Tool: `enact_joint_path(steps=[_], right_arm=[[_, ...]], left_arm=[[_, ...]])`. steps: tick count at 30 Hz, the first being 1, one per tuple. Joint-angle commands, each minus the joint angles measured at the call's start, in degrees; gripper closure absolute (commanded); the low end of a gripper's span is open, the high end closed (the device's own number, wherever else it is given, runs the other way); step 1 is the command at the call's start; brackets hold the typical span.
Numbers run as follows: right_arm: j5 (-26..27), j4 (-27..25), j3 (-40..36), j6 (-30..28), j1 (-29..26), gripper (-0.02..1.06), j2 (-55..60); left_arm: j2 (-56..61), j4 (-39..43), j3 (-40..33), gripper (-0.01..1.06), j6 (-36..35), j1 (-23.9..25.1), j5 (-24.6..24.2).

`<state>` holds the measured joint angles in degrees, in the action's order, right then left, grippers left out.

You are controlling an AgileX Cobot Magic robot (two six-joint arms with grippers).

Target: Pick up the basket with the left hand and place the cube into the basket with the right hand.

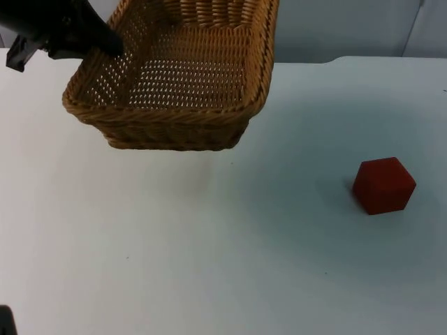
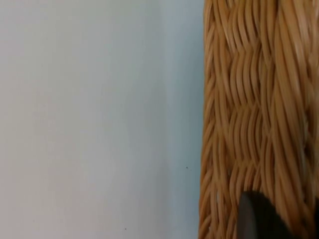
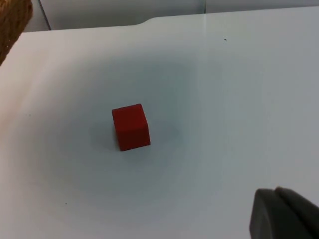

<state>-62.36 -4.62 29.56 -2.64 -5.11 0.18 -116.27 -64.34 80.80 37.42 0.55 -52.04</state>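
Note:
A woven wicker basket (image 1: 174,118) hangs tilted above the far left part of the white table, casting a shadow beneath it. My left gripper (image 1: 105,42) is shut on its left rim. In the left wrist view the basket's wall (image 2: 249,99) runs close beside a black fingertip (image 2: 259,219). A red cube (image 1: 383,185) rests on the table at the right, well apart from the basket. In the right wrist view the cube (image 3: 130,127) lies some way ahead of my right gripper (image 3: 284,214), which hovers above the table and touches nothing.
The white table top (image 1: 209,265) stretches in front of the basket and around the cube. The grey partition wall (image 1: 349,28) stands behind the table's far edge. A corner of the basket (image 3: 12,25) shows in the right wrist view.

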Motion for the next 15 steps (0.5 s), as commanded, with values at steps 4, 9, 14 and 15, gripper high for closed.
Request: enact_joint_path(steps=[4, 9, 14, 15], right_arm=[[0.54, -0.14, -0.26, -0.07, 0.01, 1.05, -0.18], [0.54, -0.14, -0.26, -0.07, 0.01, 1.05, -0.18], [0.54, -0.14, -0.26, -0.07, 0.01, 1.05, -0.18], [0.54, -0.14, -0.26, -0.07, 0.01, 1.05, -0.18]], left_arm=[[0.99, -1.78, 0.60, 1.05, 0.03, 1.59, -0.80], [0.99, -1.78, 0.60, 1.05, 0.03, 2.70, -0.59], [0.99, -1.78, 0.60, 1.05, 0.03, 2.70, 0.28], [0.99, -1.78, 0.60, 1.05, 0.03, 2.70, 0.28]])
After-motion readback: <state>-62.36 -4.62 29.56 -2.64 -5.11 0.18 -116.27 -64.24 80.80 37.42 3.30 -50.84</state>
